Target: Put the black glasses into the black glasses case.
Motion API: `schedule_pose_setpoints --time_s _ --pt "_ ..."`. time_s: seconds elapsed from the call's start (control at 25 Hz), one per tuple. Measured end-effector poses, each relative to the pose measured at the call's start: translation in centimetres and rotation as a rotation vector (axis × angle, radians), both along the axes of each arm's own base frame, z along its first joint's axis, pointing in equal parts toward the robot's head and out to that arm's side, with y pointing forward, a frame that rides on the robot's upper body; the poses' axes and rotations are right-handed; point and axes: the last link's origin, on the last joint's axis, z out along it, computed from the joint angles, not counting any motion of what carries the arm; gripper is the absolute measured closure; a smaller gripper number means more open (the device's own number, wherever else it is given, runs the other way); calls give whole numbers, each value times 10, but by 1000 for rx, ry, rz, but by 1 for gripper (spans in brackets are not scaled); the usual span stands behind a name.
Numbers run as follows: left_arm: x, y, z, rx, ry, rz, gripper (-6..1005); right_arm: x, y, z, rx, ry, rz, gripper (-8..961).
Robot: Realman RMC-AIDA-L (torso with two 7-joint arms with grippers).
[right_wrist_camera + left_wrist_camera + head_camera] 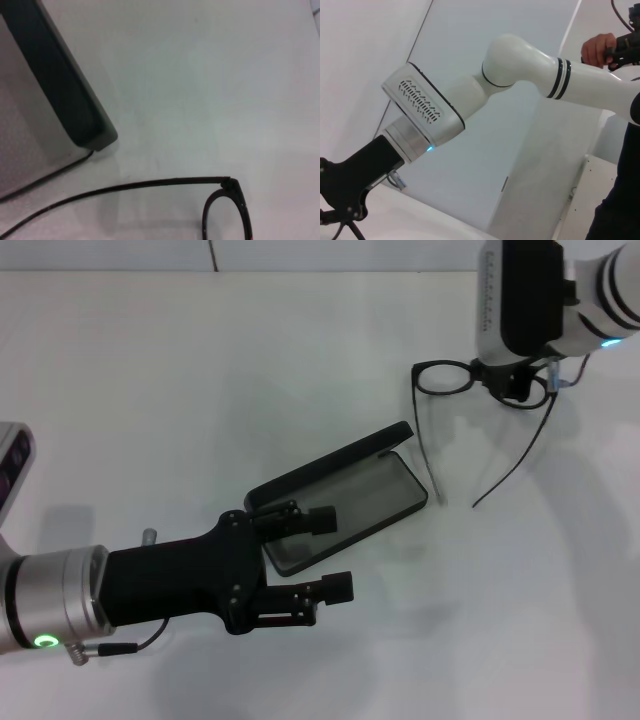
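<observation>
The left gripper hovers with its 2 fingers spread over the near end of the open black glasses case on the white table. Farther off, the right gripper sits at the black glasses; its grip cannot be told. The right wrist view shows a temple arm passing just beside the case corner.

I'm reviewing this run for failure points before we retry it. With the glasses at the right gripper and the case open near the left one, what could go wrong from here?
1. The black glasses have both temple arms spread open; unfolded, they may not fit the slim black glasses case.
2. The right gripper sits at one lens only, so the frame could tilt or slip when carried.
3. The left gripper, open, hovers over the case's near end and may block the drop.
</observation>
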Motion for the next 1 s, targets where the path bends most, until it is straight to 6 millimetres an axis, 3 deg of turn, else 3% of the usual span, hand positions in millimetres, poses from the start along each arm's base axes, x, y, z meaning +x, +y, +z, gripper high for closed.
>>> schedule_pose_setpoints --time_s 0.24,0.8,1.0 --pt "0 0 0 0 0 0 169 -1 -3 11 -2 39 -28 912" --pt "3 -3 6 4 -29 -37 189 16 -19 72 80 151 -142 915" --pt "3 -2 7 4 -29 -41 281 25 -27 86 94 209 -201 916"
